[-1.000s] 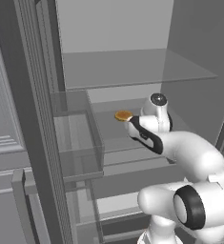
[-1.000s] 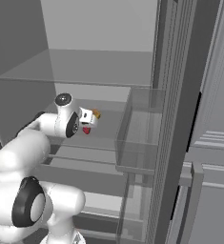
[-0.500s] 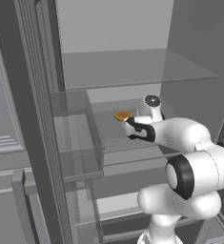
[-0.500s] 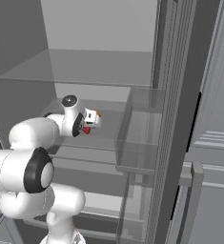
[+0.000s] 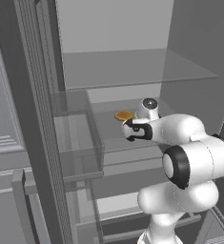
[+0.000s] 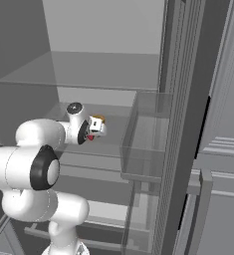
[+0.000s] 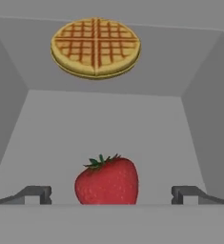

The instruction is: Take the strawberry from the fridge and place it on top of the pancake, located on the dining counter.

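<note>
The strawberry (image 7: 106, 180), bright red with a green leafy cap, lies on a pale shelf inside the fridge (image 5: 132, 69). My gripper (image 7: 111, 195) is open and low over that shelf, one fingertip on each side of the berry and well apart from it. In the left base view the gripper (image 5: 127, 129) reaches into the middle shelf level. From the right base view a speck of the strawberry (image 6: 90, 137) shows just under the hand. The pancake and the dining counter are out of view.
A round orange-tan waffle (image 7: 96, 46) lies farther back on the same shelf, also seen as the waffle (image 5: 123, 115) beyond the hand. A clear door bin (image 5: 77, 138) hangs at the left, a glass shelf (image 6: 88, 69) spans above, and the fridge walls close in on both sides.
The arm has stretched deeper into the fridge, its elbow swinging forward and up, and the hand has edged toward the shelf's back. The jaws have stayed open.
</note>
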Tool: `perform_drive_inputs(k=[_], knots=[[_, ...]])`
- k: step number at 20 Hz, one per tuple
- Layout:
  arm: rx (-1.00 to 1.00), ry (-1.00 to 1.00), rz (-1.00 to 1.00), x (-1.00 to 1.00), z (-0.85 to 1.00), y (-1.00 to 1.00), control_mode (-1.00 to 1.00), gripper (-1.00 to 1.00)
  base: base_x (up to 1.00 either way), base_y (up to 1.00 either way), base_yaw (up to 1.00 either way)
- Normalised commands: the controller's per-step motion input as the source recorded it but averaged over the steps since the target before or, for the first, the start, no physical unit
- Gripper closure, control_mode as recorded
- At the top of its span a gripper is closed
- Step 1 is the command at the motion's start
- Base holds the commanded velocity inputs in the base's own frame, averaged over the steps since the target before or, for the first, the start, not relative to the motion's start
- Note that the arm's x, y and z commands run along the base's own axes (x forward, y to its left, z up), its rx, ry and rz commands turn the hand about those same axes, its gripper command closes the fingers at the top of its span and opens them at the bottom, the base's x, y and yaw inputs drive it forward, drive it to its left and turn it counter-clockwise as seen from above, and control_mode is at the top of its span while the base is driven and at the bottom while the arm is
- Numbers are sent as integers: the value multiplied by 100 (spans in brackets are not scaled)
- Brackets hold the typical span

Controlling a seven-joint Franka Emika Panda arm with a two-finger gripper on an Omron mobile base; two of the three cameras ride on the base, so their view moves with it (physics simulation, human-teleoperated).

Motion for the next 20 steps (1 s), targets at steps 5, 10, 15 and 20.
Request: perform_drive_inputs(k=[5, 10, 15, 20], knots=[[0, 0, 0, 19, -8, 0, -100, -100, 0, 0, 0], [0, 0, 0, 15, -9, 0, -100, -100, 0, 0, 0], [0, 2, 0, 4, -13, 0, -100, 100, 0, 0, 0], [0, 0, 0, 0, -3, 0, -100, 100, 0, 0, 0]])
